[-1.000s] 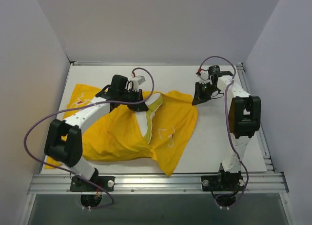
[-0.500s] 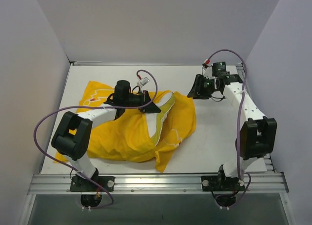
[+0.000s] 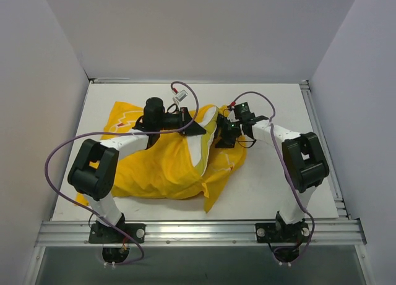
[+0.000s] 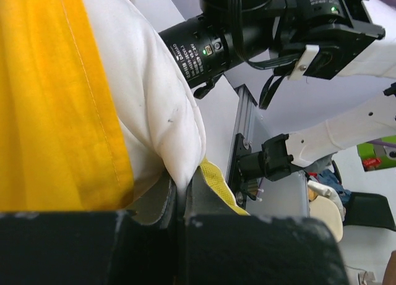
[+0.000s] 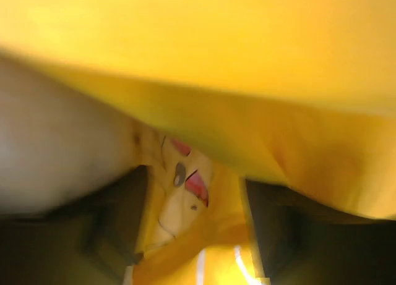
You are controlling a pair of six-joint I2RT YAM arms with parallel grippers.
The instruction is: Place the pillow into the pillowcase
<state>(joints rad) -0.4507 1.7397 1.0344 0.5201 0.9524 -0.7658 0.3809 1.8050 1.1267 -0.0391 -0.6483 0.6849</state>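
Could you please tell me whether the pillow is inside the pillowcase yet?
Partly in. The top view shows a strip of the white pillow bare at the opening of the pillowcase; the rest lies under its yellow cloth.

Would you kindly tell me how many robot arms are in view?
2: left arm stretched over the pillowcase, right arm reaching in from the right side.

Left hand [image 3: 195, 128] tight, right hand [image 3: 223, 136] agape.

pillow [image 3: 202, 144] partly within pillowcase [image 3: 154, 170]
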